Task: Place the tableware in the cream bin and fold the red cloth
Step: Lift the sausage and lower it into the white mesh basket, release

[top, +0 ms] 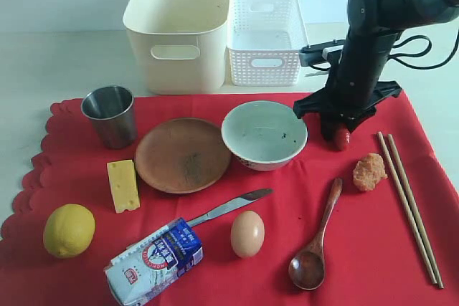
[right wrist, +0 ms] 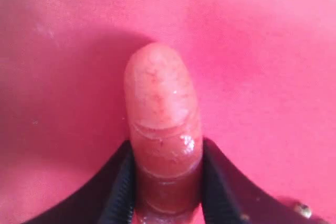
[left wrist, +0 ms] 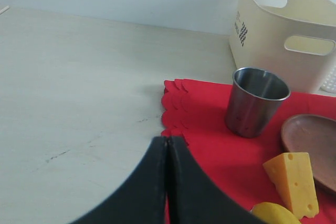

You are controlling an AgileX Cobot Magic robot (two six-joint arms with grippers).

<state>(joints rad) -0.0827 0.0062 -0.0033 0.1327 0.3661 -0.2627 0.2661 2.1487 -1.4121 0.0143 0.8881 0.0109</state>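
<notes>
The red cloth point(top: 358, 249) lies spread on the table. On it are the steel cup point(top: 110, 115), brown wooden plate point(top: 182, 154), white bowl point(top: 264, 134), knife point(top: 229, 207), wooden spoon point(top: 315, 241) and chopsticks point(top: 409, 206). The cream bin point(top: 179, 26) stands behind the cloth. My right gripper point(top: 340, 134) points down at the cloth right of the bowl, its fingers point(right wrist: 119, 187) pressed on both sides of a reddish sausage point(right wrist: 160, 114). My left gripper point(left wrist: 168, 140) is shut and empty, held well above the table and pointing toward the cloth's scalloped edge point(left wrist: 176, 108).
A white lattice basket point(top: 265, 37) stands beside the cream bin. A lemon point(top: 69, 230), cheese point(top: 122, 185), milk carton point(top: 154, 259), egg point(top: 247, 233) and an orange lump point(top: 369, 172) also lie on the cloth.
</notes>
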